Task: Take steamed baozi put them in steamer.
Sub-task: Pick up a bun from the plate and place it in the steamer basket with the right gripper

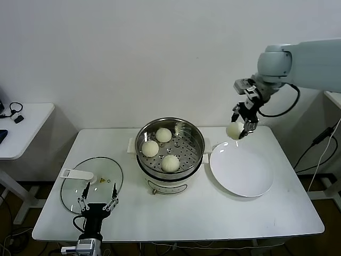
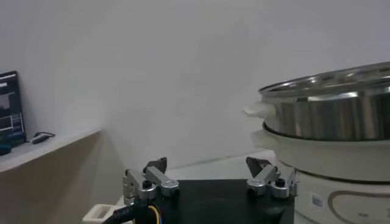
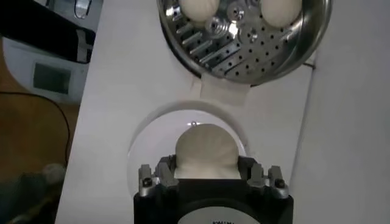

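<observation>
Transfer underway: right pincer (image 1: 241, 127) grips last baozi (image 1: 233, 130) above plate (image 1: 242, 173); next, carry over steamer (image 1: 170, 146). Left pincer (image 1: 97, 200) open, idle.

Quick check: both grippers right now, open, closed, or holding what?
Left gripper: open, empty, low by the glass lid.
Right gripper: closed on a baozi, raised above the plate.
</observation>
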Controlling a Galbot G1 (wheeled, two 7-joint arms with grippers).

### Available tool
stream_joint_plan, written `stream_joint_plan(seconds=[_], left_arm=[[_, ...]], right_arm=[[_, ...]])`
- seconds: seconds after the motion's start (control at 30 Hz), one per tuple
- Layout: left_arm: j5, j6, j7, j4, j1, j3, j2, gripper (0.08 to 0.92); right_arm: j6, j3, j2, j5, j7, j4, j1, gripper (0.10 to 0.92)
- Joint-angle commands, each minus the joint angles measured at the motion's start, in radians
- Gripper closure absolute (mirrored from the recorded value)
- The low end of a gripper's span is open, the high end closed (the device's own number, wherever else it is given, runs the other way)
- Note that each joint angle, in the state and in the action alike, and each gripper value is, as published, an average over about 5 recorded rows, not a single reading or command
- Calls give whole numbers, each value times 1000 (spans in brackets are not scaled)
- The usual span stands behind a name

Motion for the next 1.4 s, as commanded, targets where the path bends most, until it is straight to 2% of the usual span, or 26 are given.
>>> stream_joint_plan(seconds=[0.03,0.47,1.0,1.4], left_arm=[[-2,1,0,-5,-1,3,1,177],[-10,1,-2,-6,5,-10,3,177],[-8,-8,-6,-2,10,-22,-6,177],[-7,-8,-6,0,6,-21,-9,177]], right_arm=[[-36,80,190,92,22,2,-9,364],[-61,159,284,50,73,-113,-223,364],[-56,217,301,-53,109,-258,-409,364],[-56,220,305,-68,116,-269,-433,364]])
